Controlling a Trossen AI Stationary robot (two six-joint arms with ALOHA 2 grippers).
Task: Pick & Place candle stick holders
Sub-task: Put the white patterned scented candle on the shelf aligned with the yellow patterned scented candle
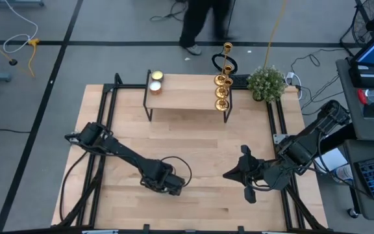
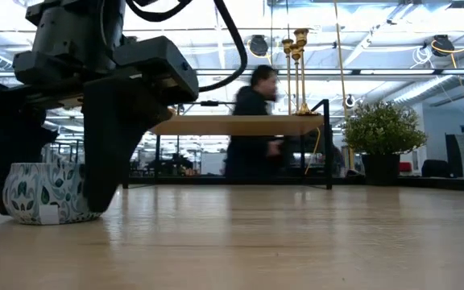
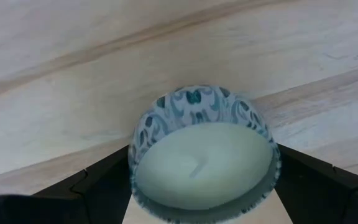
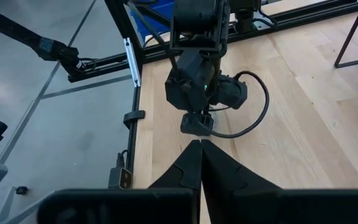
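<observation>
Three gold candle stick holders stand on their bases at the right end of a low wooden shelf; in the low view the holders rise tall above it. My left gripper is low over the near middle of the table, around a pale candle in a blue-patterned cup, which also shows in the low view. My right gripper hangs shut and empty above the table's right side; its fingertips meet. My left gripper has the candle cup between its two fingers, one finger on each of two opposite sides of the cup's wall. The fingers come from above, pointing steeply down. The cup stands upright, its bottom on the table.
Two more round candles lie at the shelf's left end. A potted plant stands at the far right corner. A person moves beyond the table's far edge. Bare wood lies between the two grippers.
</observation>
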